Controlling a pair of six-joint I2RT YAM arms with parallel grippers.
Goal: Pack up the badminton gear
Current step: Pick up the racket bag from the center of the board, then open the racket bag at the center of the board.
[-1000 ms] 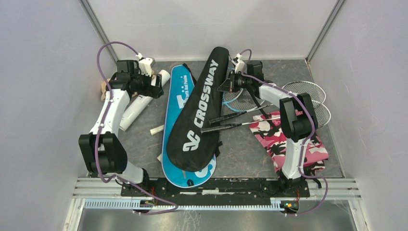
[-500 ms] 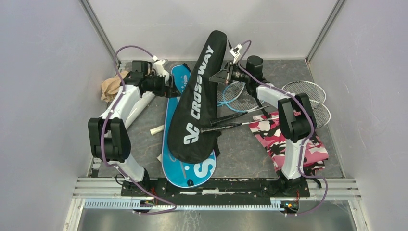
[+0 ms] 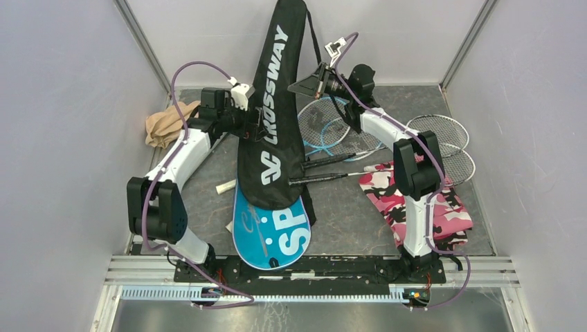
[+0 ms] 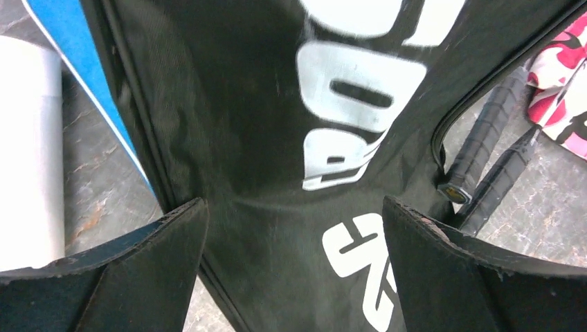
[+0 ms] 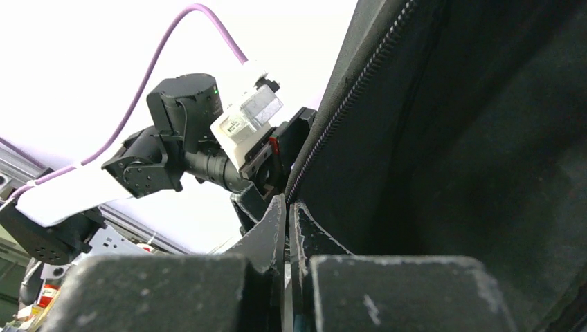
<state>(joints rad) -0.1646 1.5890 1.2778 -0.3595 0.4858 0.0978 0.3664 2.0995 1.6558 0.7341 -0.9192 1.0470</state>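
Note:
The black "CROSSWAY" cover (image 3: pixel 271 104) is lifted, its narrow end high against the back wall and its wide end resting on the blue "SPORT" cover (image 3: pixel 273 235). My right gripper (image 3: pixel 302 86) is shut on the black cover's zipper edge (image 5: pixel 325 131). My left gripper (image 3: pixel 257 128) is open, its jaws wide in front of the black cover (image 4: pixel 291 159), not pinching it. A blue racket (image 3: pixel 325 131) and silver rackets (image 3: pixel 436 135) lie to the right, handles (image 4: pixel 484 152) beside the cover. The white tube (image 4: pixel 28 138) lies to the left.
A tan cloth bundle (image 3: pixel 166 124) sits at the back left. A pink camouflage bag (image 3: pixel 415 200) lies under the right arm. Two small white pieces (image 3: pixel 226 187) lie left of the blue cover. Grey walls close in on three sides.
My right gripper has raised the black cover's narrow end up and back. My left arm has swung right to the cover. More of the blue cover's print is uncovered.

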